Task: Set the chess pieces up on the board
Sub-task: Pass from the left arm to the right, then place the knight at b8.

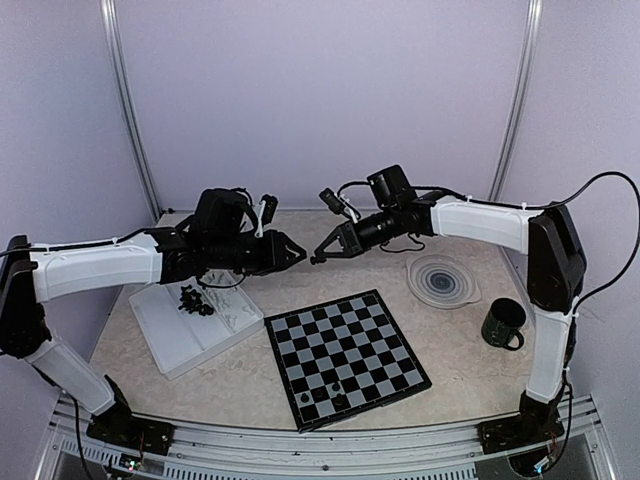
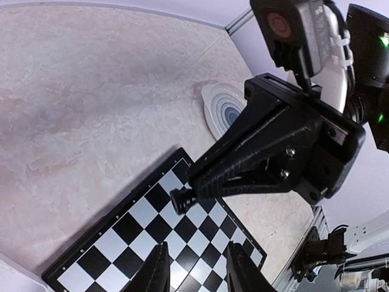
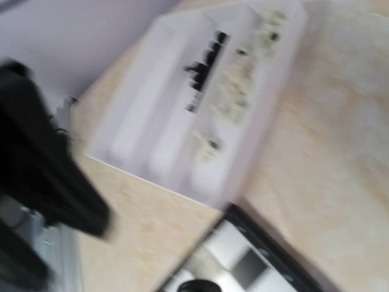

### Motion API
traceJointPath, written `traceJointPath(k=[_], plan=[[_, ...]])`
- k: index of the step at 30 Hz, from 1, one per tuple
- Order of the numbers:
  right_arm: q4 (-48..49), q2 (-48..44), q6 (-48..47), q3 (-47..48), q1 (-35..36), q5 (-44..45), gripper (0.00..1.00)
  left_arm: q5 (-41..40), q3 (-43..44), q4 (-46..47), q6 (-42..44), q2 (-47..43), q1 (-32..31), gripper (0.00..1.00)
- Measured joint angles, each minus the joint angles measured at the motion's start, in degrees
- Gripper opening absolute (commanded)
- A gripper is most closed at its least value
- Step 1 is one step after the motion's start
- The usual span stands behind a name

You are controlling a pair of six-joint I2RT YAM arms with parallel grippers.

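While most of the chess pieces (image 1: pixel 196 300) lie in the white tray (image 1: pixel 170 350) at the left, black ones heaped in one compartment and pale ones beside them, the step in hand looks like a mid-air pass of a single piece above the far edge of the board (image 1: pixel 345 357). The left gripper (image 1: pixel 298 253) points at its partner with its jaws apart; in its wrist view its fingers (image 2: pixel 157 271) frame bare squares and nothing sits between them. Just beside it, tip to tip, the right gripper (image 1: pixel 318 258) is clamped on a small black piece (image 2: pixel 180 199), held at the very ends of its fingers. On the board only two black pieces (image 1: pixel 321 392) stand, both near the front edge, so the task is at its start. The next move, I judge, calls for the right arm to carry its piece down to its home square and set it upright, while the left draws clear. Further right sit a ringed plate (image 1: pixel 442 280) and a dark mug (image 1: pixel 503 324). Which figure the held piece is I cannot tell; the right wrist view is badly blurred, and the pale pieces in the tray are too small to count.
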Motion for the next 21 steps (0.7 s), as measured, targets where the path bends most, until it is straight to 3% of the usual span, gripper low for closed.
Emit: traceJointPath(k=[6,13,21], plan=[[-9.31,-2.10,-13.70,-0.87,-1.75,5.09,0.00,-0.63,2.62,-7.17,4.22,-2.89,2.34,0.35],[-24.17,-8.15,-33.57,-0.94,-1.49,12.55,0.00,-0.44,5.99,-12.39,8.85,-5.97,12.57,0.36],[-36.11,-12.31,-48.57,-7.48,6.56,23.15,0.00,-1.09,7.15,-14.38,13.94,-4.70,17.29,0.35]])
